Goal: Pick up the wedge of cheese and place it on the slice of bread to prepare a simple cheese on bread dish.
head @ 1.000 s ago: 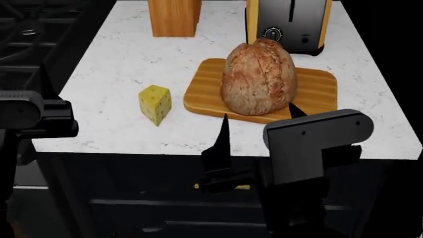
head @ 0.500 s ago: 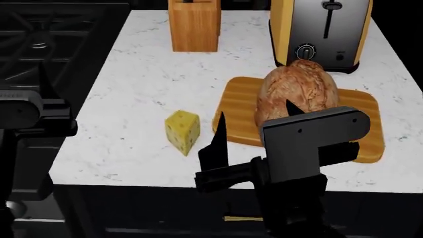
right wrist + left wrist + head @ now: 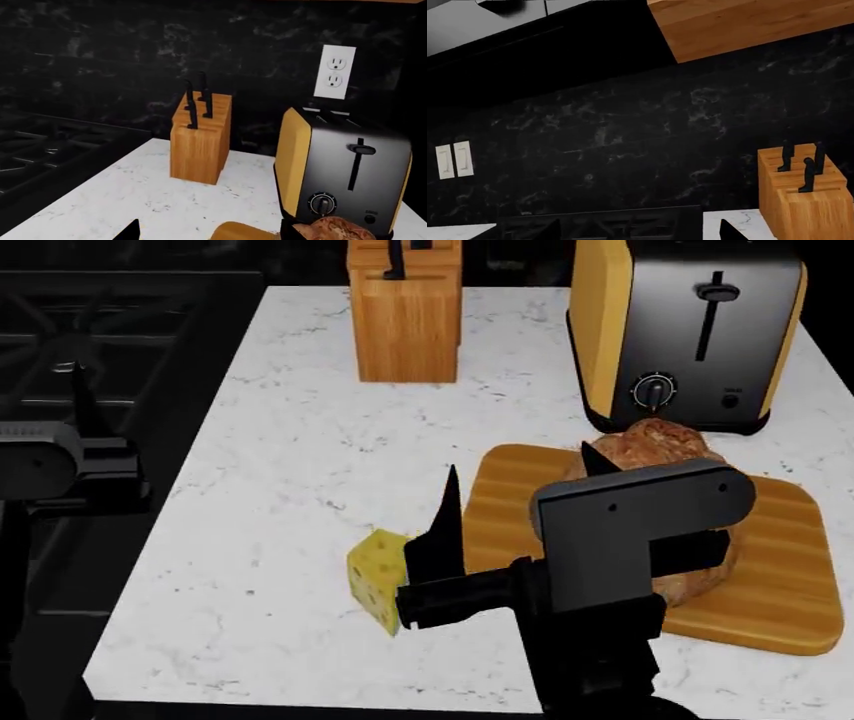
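Observation:
The wedge of cheese (image 3: 372, 575), pale yellow with holes, sits on the white counter (image 3: 294, 470) left of the cutting board (image 3: 781, 570). It is partly hidden behind my right gripper's left finger (image 3: 445, 525). The brown crusty loaf of bread (image 3: 657, 443) lies on the board, mostly hidden by my right arm. My right gripper (image 3: 521, 485) is open and empty, hovering between cheese and loaf. In the right wrist view the right gripper (image 3: 210, 232) shows open jaws over the board corner (image 3: 240, 231) and the loaf's top (image 3: 332, 228). My left gripper (image 3: 640, 232) is open, off the counter's left.
A yellow-and-black toaster (image 3: 687, 330) stands behind the board, and also shows in the right wrist view (image 3: 347, 170). A wooden knife block (image 3: 404, 315) stands at the counter's back. A black stove (image 3: 80, 330) lies left of the counter, beneath my left arm (image 3: 54, 465).
The head view has moved forward over the counter. My right gripper, before at the counter's front edge, now overlaps the cheese and the loaf. The left arm holds its place.

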Controlling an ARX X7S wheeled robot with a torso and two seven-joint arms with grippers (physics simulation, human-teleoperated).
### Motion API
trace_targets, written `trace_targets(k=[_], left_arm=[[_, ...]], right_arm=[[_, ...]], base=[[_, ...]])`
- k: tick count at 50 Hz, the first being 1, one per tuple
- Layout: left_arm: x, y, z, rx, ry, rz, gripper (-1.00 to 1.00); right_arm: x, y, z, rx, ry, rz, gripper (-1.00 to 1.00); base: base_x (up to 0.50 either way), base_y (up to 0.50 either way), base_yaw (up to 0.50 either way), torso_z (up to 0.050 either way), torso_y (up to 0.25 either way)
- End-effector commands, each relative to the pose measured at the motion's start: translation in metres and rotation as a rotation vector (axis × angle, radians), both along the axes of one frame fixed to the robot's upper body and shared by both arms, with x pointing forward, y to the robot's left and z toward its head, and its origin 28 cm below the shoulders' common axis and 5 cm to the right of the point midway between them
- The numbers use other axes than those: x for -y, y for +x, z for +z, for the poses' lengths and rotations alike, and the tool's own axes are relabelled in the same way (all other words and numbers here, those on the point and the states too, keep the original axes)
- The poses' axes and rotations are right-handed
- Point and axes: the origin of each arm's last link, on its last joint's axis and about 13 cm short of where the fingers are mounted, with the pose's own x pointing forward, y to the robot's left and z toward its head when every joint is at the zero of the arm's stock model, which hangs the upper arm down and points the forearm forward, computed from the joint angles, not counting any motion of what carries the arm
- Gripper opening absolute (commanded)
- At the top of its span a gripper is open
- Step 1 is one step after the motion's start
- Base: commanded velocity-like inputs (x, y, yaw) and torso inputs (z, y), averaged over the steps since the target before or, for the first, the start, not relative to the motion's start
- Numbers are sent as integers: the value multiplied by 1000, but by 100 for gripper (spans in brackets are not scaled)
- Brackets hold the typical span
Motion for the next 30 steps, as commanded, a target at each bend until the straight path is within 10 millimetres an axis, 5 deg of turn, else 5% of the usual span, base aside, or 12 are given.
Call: trace_targets(k=[1, 30], left_arm=[[0, 0, 0, 1, 0, 2, 100], [0, 0, 0, 3, -2, 3, 100]], right_arm=[[0, -1, -1, -1, 1, -1, 100], [-4, -4, 1, -8, 40, 9, 100]], base=[[270, 27, 0, 0, 0], [259, 33, 0, 0, 0]])
